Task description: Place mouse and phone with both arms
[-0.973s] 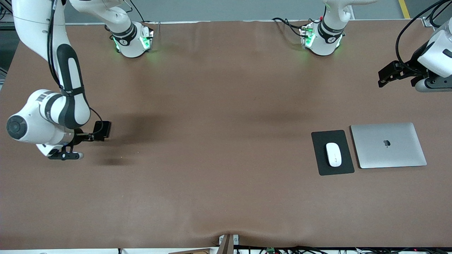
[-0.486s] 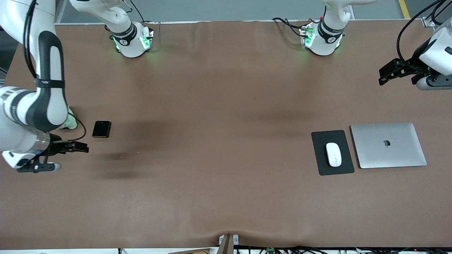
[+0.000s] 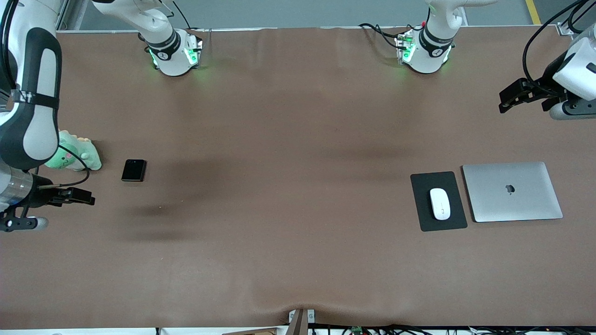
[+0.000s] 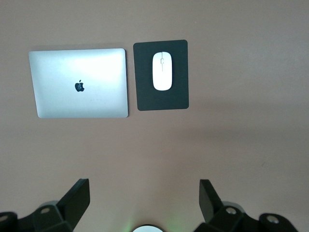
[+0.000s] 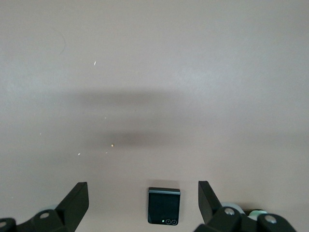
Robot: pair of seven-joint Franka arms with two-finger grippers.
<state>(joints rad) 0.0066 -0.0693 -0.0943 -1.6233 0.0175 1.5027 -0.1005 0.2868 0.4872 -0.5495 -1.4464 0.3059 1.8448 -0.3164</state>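
One broad brown cloth-covered table (image 3: 288, 139) carries everything, and two white jointed robot arms with black joint bands stand on green-lit bases along its top edge. The right arm (image 3: 28, 116) comes down at the nine o'clock edge of the front view, and its black two-finger hand (image 3: 77, 195) hangs over bare table with both fingers (image 5: 75, 200) spread wide and nothing between them. The left arm (image 3: 575, 70) reaches out at the two o'clock corner, and its black hand (image 3: 510, 97) hovers over bare table there, its fingers (image 4: 77, 198) likewise set wide apart and empty. One closed silver aluminium laptop (image 3: 512, 191) with a dark logo lies flat at about four o'clock, toward the left arm's end of the table. Just beside it, toward the table's middle, lies one matte dark grey rectangular mouse pad (image 3: 438, 201), slightly skewed. On that pad rests the single small white oval computer mouse (image 3: 440, 203), its thin grey centre line running lengthwise. One pale green soft toy (image 3: 77, 156) sits at nine o'clock, partly covered by the right arm. Beside the toy, toward the middle, lies the one small black glossy phone (image 3: 133, 170) with rounded corners, flat on the table, apart from the right hand and a little farther from the front camera than the spot under it.
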